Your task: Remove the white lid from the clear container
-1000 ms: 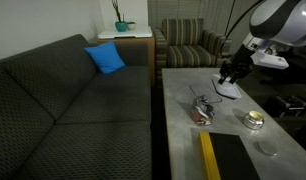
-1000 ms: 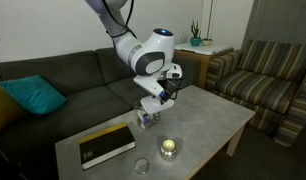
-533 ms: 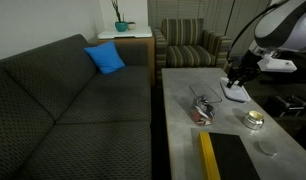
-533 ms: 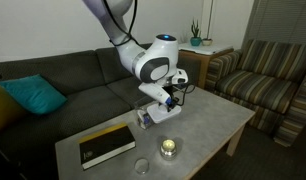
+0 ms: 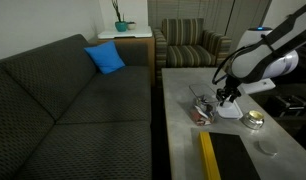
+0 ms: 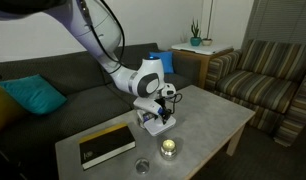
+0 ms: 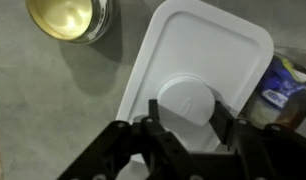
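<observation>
The white lid (image 7: 208, 50) is a flat rounded rectangle with a round knob on top. It hangs low over the grey table (image 5: 183, 90), between the clear container and the yellowish dish. My gripper (image 7: 186, 103) is shut on the knob, one finger on each side. In an exterior view the gripper (image 5: 225, 98) stands over the lid (image 5: 229, 110), just beside the clear container (image 5: 202, 108), which is uncovered with red and multicoloured items inside. The container's edge shows at the right of the wrist view (image 7: 285, 85). My arm hides most of it in an exterior view (image 6: 158, 115).
A small round yellowish dish (image 5: 254, 120) (image 7: 63, 15) sits close beside the lid. A grey round disc (image 5: 266, 148) and a black book with a yellow edge (image 5: 228, 158) lie near the table's front. A dark sofa (image 5: 73, 100) runs along the table.
My gripper has lowered the white lid almost straight down, to a spot above the table beside the open container.
</observation>
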Robot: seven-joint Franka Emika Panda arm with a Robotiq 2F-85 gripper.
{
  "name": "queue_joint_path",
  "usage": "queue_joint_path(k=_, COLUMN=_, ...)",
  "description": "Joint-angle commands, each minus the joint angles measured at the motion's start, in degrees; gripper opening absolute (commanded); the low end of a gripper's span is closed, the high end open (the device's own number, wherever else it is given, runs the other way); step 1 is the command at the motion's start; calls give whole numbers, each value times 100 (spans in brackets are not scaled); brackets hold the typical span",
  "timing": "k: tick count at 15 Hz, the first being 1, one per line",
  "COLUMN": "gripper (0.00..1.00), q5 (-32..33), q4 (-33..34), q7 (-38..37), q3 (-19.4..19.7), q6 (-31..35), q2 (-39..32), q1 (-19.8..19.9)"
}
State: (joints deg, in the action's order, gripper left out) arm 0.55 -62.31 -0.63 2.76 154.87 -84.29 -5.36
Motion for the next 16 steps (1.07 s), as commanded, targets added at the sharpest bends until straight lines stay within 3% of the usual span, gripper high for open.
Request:
queue_joint_path(k=1, gripper=29, q5=77, q4=128, q7=-119, q3=0, q6=-231, q2=-124, q1=17)
queue_joint_path(k=7, gripper=29, q5=-12, q4=106, q7=53, q3=-303, q6=-382, q2=-160, q1=238)
queue_joint_path(k=16, gripper=29, q5=-123, q4=-90, q7=-292, q3=-207, q6=-509, q2=-163, q1=304)
